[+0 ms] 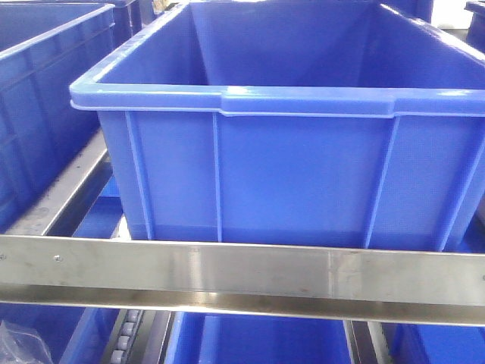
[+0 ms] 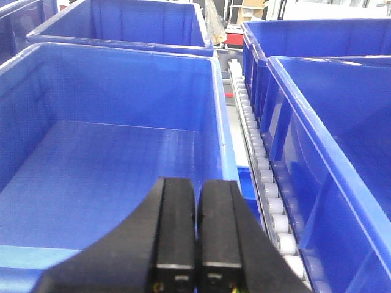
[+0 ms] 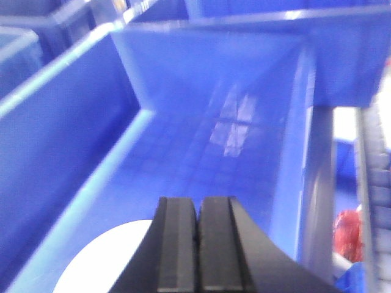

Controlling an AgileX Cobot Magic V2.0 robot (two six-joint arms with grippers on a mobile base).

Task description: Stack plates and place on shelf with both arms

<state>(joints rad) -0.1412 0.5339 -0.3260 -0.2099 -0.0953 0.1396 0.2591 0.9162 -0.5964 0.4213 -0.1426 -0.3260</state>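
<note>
Blue plastic crates [image 1: 303, 152] fill nearly every view, ribbed on the outside and gridded on their floors, with more crates [image 2: 122, 24] ranked behind and beside. White roller rails [image 2: 259, 159] run between the rows. Far back, a bright area shows cardboard boxes [image 2: 253, 9] and pale walls. Overhead light glares off the crate floor [image 3: 235, 119].

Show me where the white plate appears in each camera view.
Front view: not in it.
Left wrist view: not in it.
Right wrist view: plate bottom left, inside a blue crate, partly behind the right gripper.
Shared landmark: the roller rail beside the crates.
</note>
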